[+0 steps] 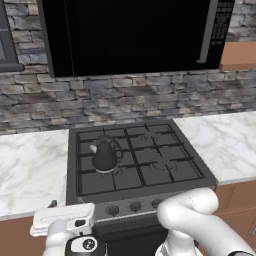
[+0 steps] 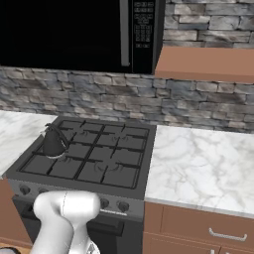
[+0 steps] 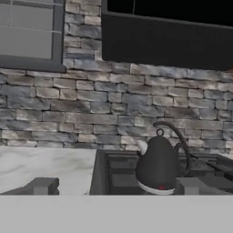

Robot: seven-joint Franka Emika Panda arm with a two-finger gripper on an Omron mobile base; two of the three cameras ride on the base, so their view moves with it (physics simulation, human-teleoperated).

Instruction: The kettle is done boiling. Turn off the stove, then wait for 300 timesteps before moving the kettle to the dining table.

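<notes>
From the base I saw the small black cone-shaped kettle with a thin arched handle and pale spout standing upright on the front left burner of the dark grey gas range with black grates; a row of round front knobs ran below it; through the hand camera the two-finger gripper sat low in front of the range, jaws spread wide and holding nothing, well short of the kettle; the black microwave hung above against the grey stone wall; white marble counters flanked the range.

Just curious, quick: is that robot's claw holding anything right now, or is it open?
Gripper: open, jaws wide apart, holding nothing; the kettle sits on the stove ahead.
</notes>
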